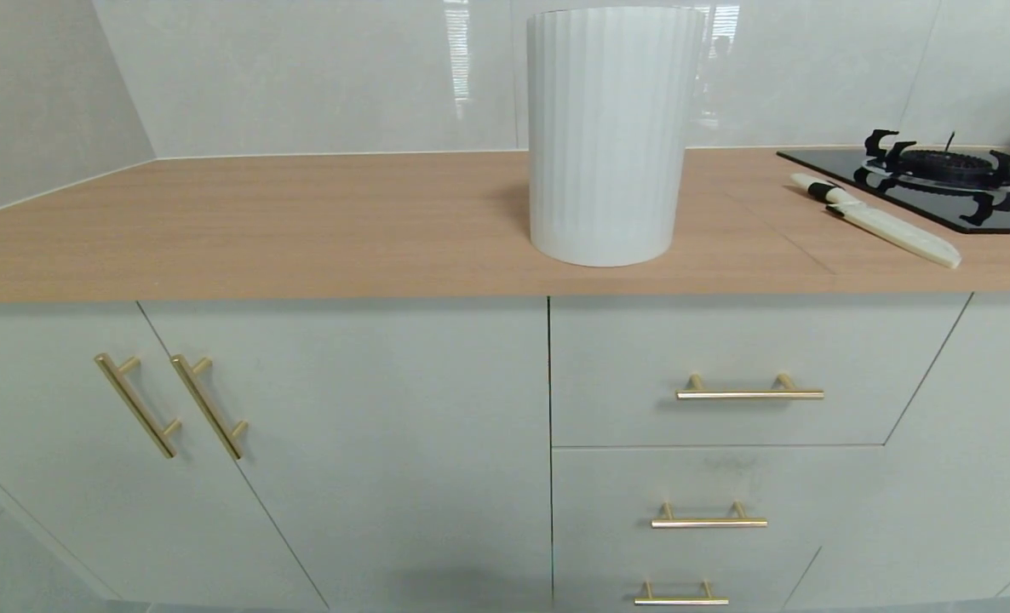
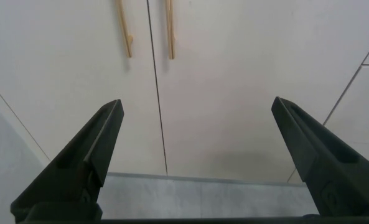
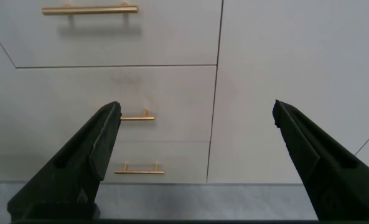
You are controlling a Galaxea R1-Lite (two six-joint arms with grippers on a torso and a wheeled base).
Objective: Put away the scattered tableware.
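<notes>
White knife [image 1: 875,220] lies on counter [image 1: 258,221], right of frame, just beside stove [image 1: 939,174]. Ribbed white container [image 1: 607,136] stands upper centre. Left pincer [image 2: 196,102] wide, facing cabinet doors [image 2: 234,93]. Right pincer [image 3: 196,106] wide, facing drawers [image 3: 109,93].

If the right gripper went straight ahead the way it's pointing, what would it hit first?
Probably the pale grey middle drawer front, beside its gold handle; the open right gripper points there, distance unclear.
</notes>
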